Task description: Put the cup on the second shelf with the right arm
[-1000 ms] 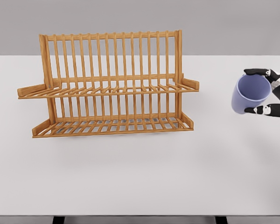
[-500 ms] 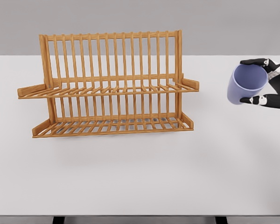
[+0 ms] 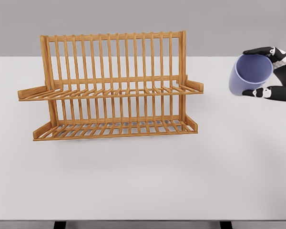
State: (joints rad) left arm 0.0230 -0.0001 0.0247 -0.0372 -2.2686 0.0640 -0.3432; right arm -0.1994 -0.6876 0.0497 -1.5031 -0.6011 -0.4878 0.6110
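A lilac cup (image 3: 250,74) hangs above the table at the far right, tilted so its mouth faces me. My right hand (image 3: 271,71) is shut on it, black fingers above and below its rim. Left of it stands a wooden two-tier dish rack (image 3: 109,88); its upper shelf (image 3: 109,90) and lower shelf (image 3: 117,128) hold nothing. The cup is to the right of the upper shelf's right end, slightly higher than it, with a gap between them. My left arm is out of the picture.
The rack stands on a white table (image 3: 143,176) with a grey wall behind. The table's front edge runs along the bottom of the picture.
My right hand has lifted the cup upward and a little to the left, nearer the rack's upper right corner. The rack has not moved.
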